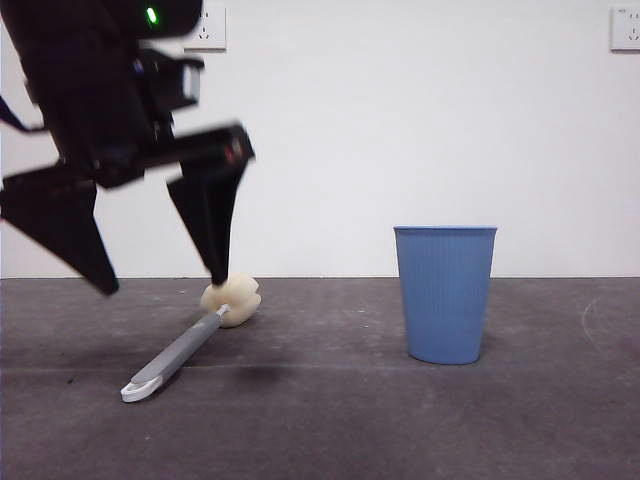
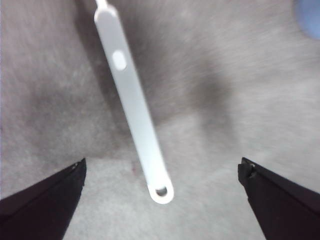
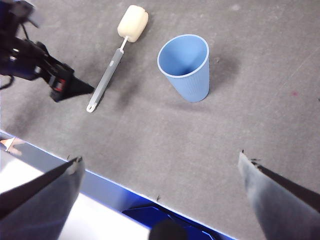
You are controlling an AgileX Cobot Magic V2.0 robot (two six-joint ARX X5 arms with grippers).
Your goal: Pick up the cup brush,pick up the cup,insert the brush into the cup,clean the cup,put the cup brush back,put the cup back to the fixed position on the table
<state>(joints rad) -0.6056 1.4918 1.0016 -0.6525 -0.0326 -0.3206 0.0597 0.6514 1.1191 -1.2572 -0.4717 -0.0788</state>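
Note:
The cup brush (image 1: 180,350) lies flat on the table (image 1: 400,430), its cream sponge head (image 1: 232,298) away from the camera and its white tip near. My left gripper (image 1: 164,284) hangs open just above the handle, one jaw on each side, not touching it. The left wrist view shows the grey handle (image 2: 132,100) between the open jaws. The blue ribbed cup (image 1: 445,292) stands upright to the right, apart from the brush. My right gripper (image 3: 160,157) is open and empty, high over the table's front edge, looking down on the brush (image 3: 107,75) and cup (image 3: 185,67).
Two wall sockets (image 1: 205,28) (image 1: 625,28) sit on the white wall behind. The table's front edge has a blue strip (image 3: 115,187). One finger of the left gripper (image 3: 75,86) shows beside the brush handle in the right wrist view.

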